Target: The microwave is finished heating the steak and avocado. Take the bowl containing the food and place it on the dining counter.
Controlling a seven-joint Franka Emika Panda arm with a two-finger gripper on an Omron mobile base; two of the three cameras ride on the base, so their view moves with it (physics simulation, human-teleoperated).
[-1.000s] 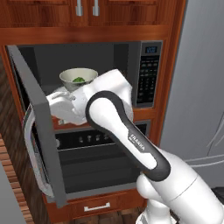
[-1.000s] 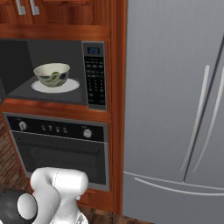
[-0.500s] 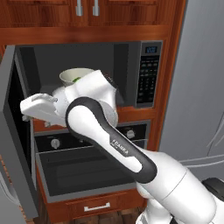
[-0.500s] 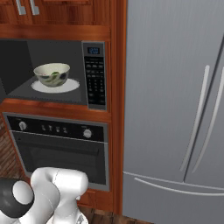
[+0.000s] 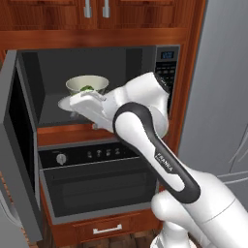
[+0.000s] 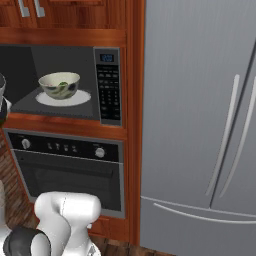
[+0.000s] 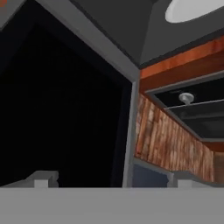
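The claw [image 7: 109,179] hangs before the open microwave [image 5: 101,82], fingers spread wide and empty, beside the swung-out door [image 5: 19,145]. Deeper inside, the bowl [image 6: 59,85] sits on a white plate [image 6: 75,98], with the avocado [image 5: 87,88] showing green in it.

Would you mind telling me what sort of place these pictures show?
A home kitchen, rendered rather than real. A built-in microwave stands open with a bowl inside, above a wall oven with knobs. A tall steel refrigerator stands beside them, framed by reddish wood cabinets.
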